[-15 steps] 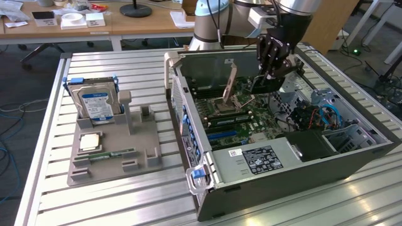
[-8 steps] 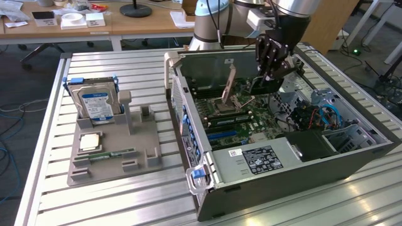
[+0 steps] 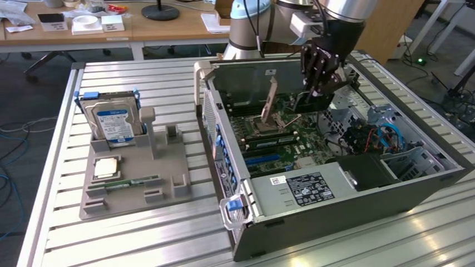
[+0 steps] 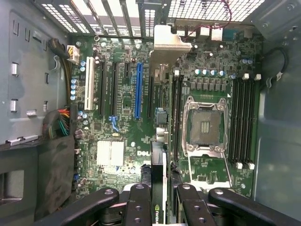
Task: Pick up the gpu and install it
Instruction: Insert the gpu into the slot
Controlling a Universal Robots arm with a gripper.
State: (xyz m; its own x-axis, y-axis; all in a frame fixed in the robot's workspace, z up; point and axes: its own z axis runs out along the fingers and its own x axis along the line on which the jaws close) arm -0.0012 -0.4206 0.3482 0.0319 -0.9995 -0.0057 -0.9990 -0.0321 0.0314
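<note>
My gripper point(image 3: 317, 89) is shut on the gpu point(image 3: 310, 102), a thin black card that hangs upright inside the open computer case point(image 3: 334, 219), just above the motherboard point(image 3: 275, 142). In the wrist view the gpu point(image 4: 159, 179) is seen edge-on between the black fingers point(image 4: 139, 205). Its silver end bracket point(image 4: 169, 42) reaches toward the case's rear slot grille. The card's edge runs between the blue expansion slot point(image 4: 138, 92) and the empty CPU socket point(image 4: 205, 125). I cannot tell whether it touches a slot.
On the exterior view's left, a grey fixture point(image 3: 133, 183) carries a hard drive point(image 3: 113, 123), a CPU point(image 3: 106, 167) and a RAM stick point(image 3: 130, 182). The case walls, the silver-grey power supply point(image 3: 315, 186) and blue cables point(image 3: 386, 136) crowd the space around the motherboard.
</note>
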